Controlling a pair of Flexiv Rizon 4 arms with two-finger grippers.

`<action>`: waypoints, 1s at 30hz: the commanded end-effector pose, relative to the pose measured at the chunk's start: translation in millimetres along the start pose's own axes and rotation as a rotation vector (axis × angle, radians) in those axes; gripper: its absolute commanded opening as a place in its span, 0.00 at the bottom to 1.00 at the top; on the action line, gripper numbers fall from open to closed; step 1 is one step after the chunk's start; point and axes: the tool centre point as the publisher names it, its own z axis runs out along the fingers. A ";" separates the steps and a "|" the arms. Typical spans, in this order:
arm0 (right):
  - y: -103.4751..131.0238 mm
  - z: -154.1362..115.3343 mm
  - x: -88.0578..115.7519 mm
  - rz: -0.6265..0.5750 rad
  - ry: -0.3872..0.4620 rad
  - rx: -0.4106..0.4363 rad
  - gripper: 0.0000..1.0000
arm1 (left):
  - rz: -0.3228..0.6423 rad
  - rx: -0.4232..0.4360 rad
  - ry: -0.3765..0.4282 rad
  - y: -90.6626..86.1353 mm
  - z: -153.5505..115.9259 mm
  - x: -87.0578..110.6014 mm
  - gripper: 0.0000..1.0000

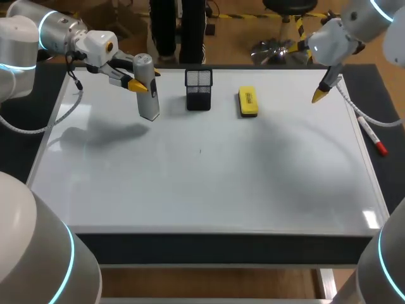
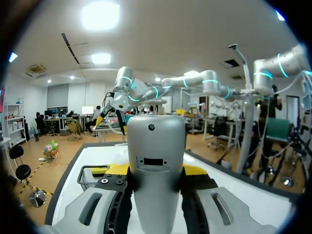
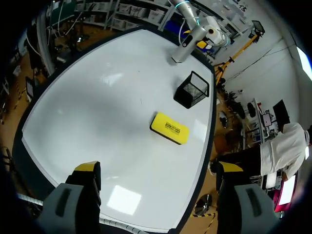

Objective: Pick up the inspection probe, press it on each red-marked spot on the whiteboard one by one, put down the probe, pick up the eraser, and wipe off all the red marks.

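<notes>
So the left gripper (image 1: pixel 146 81) is pinching the grey inspection probe (image 1: pixel 150 104) from both sides; it's upright at the far-left part of the whiteboard (image 1: pixel 202 190); can't tell if its base touches the board or hangs just above. The right gripper (image 1: pixel 319 94) has its fingers spread wide with nothing between them, over the far-right corner.

Biggest worry imo: the probe is tall and gripped toward its upper half, so a press that lands off-vertical could twist it in the fingers or skid it. Also I honestly can't spot any red marks on the board, so aiming looks like guesswork.

The mesh basket (image 1: pixel 199 88) stands just beside the probe, the yellow eraser (image 1: pixel 247 102) beyond that; a sideways swing along the far edge would clip them. Plenty of bare board toward the near side; the far edge is close behind the probe.
</notes>
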 end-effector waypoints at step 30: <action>-0.6 -0.1 -0.6 -0.002 0.003 0.003 1.00 | 0.014 -0.035 -0.254 -41.4 -5.8 -16.0 0.00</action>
